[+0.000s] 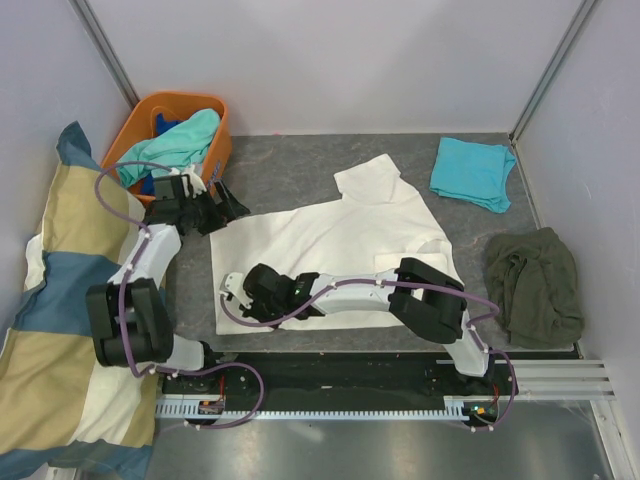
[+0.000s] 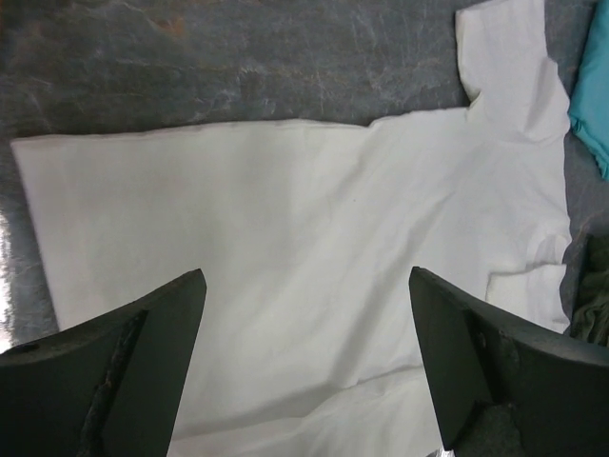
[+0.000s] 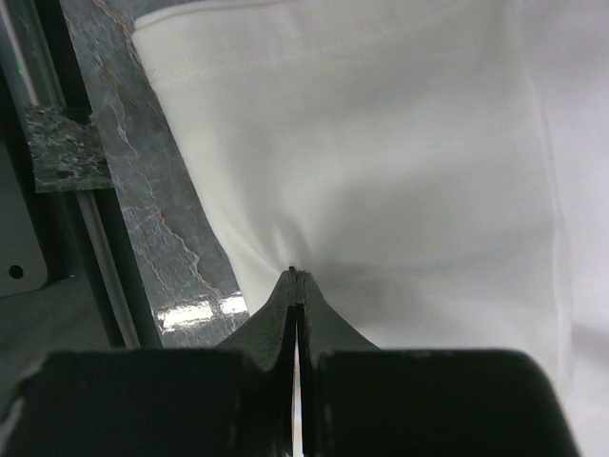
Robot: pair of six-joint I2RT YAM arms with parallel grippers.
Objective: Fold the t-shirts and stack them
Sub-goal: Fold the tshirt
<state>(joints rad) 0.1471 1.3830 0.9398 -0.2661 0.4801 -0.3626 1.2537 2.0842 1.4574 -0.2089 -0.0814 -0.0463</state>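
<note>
A cream-white t-shirt (image 1: 335,245) lies spread flat on the grey table, one sleeve pointing to the back. My right gripper (image 1: 234,297) is shut on its near-left edge; in the right wrist view the cloth (image 3: 381,162) puckers at the closed tips (image 3: 298,277). My left gripper (image 1: 226,210) hovers open over the shirt's far-left corner. Its view looks down on the shirt (image 2: 304,209), with nothing between the wide fingers (image 2: 306,286). A folded turquoise t-shirt (image 1: 473,172) lies at the back right. Mint-green and blue t-shirts (image 1: 180,143) fill the orange basket.
The orange basket (image 1: 222,140) stands at the back left corner. A crumpled dark olive garment (image 1: 533,285) lies at the right edge. A big yellow-and-blue checked pillow (image 1: 50,300) lies off the table's left side. White walls enclose the back and sides.
</note>
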